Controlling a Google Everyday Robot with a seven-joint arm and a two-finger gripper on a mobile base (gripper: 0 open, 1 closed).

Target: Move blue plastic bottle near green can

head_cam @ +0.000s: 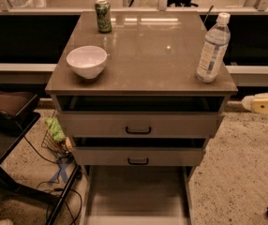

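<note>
The blue plastic bottle (212,48) is a tall clear bottle with a white cap and a pale label. It stands upright at the right front of the brown cabinet top (152,55). The green can (103,16) stands upright at the far left corner of the same top. My gripper (264,105) shows as a pale yellowish shape at the right edge of the view. It is below and to the right of the bottle, outside the cabinet's edge, and touches nothing.
A white bowl (87,61) sits at the left front of the top. Two drawers (138,124) below are slightly open. A dark chair (7,107) and a wire basket (56,137) stand at the left. A glass partition runs behind.
</note>
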